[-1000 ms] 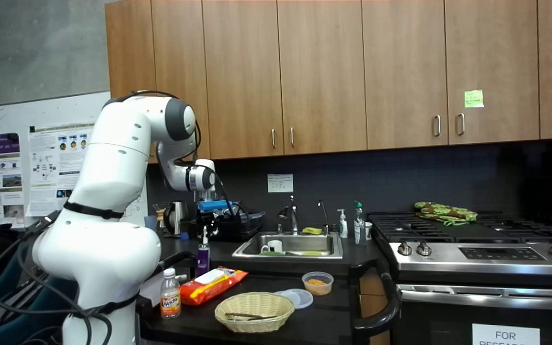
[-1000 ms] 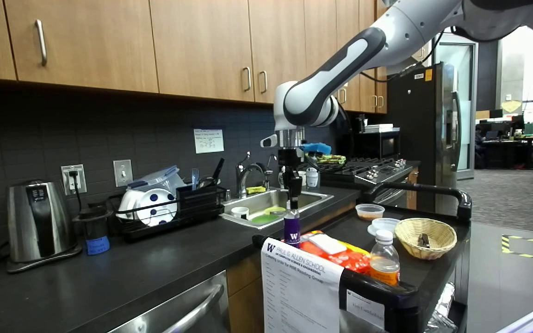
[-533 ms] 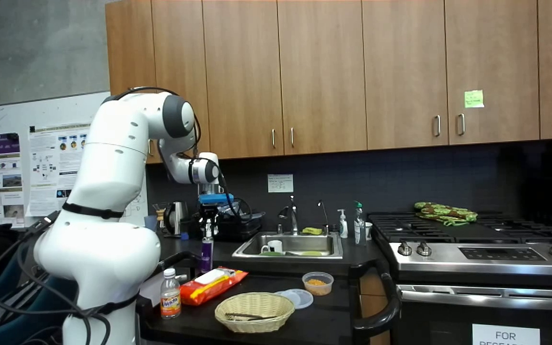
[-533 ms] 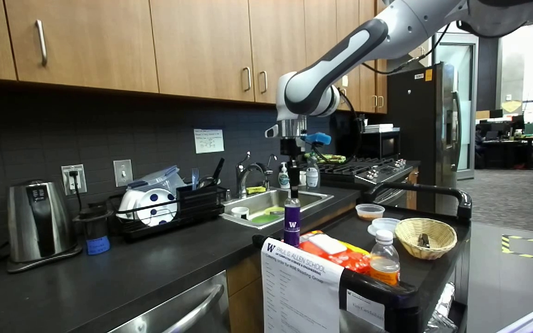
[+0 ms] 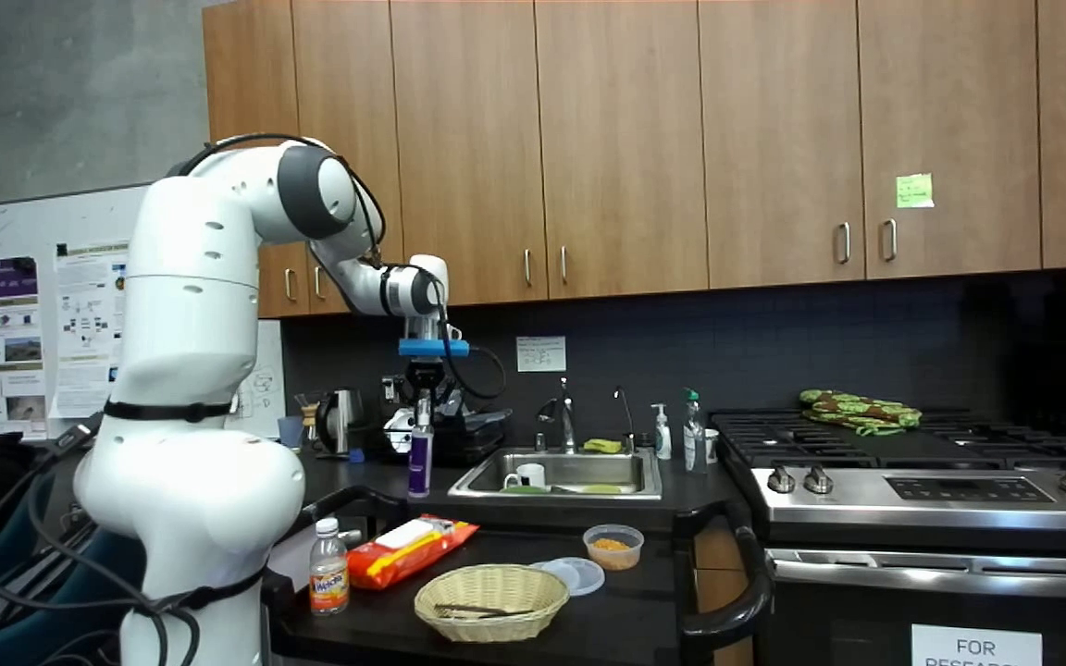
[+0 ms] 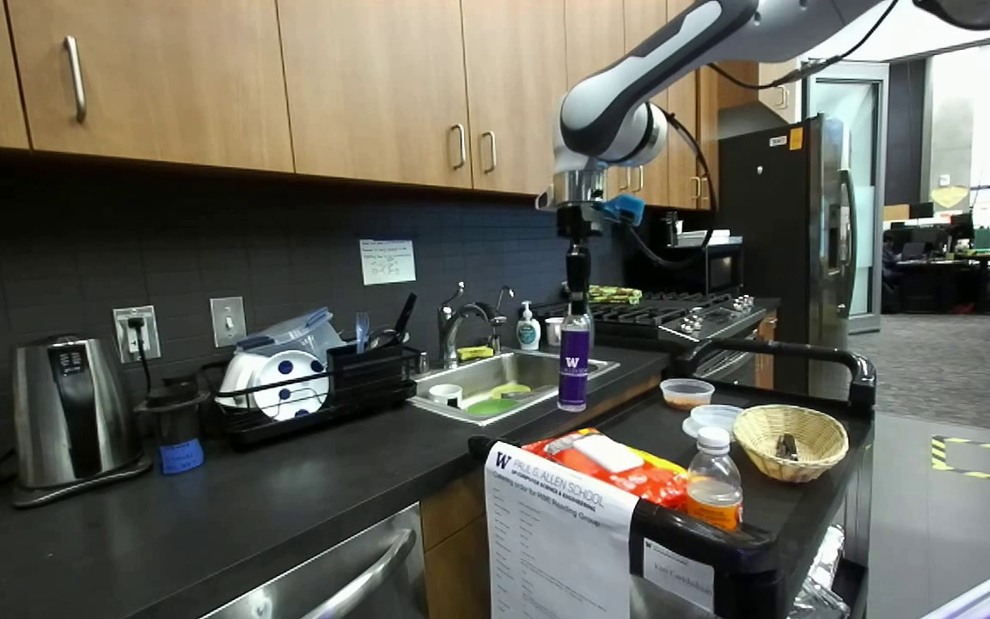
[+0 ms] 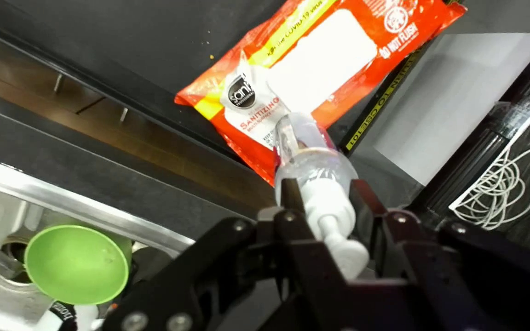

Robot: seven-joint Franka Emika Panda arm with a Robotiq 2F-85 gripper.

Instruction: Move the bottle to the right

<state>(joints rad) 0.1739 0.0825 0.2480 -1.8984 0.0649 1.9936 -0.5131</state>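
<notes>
Bottle (image 6: 573, 370) hangs upright near the edge of the bench (image 5: 625, 612) nearest the sink (image 5: 579, 468), the tool (image 7: 325, 187) closed on its neck. The carry seems in hand; the next move calls for travel right, clear of the wipes packet (image 7: 320, 59), then gentle lowering, perhaps towards the corner with the tub (image 5: 614, 555). Whether the base overhangs the bench is hard to tell; an exterior view crops the arm (image 6: 675, 62)
</notes>
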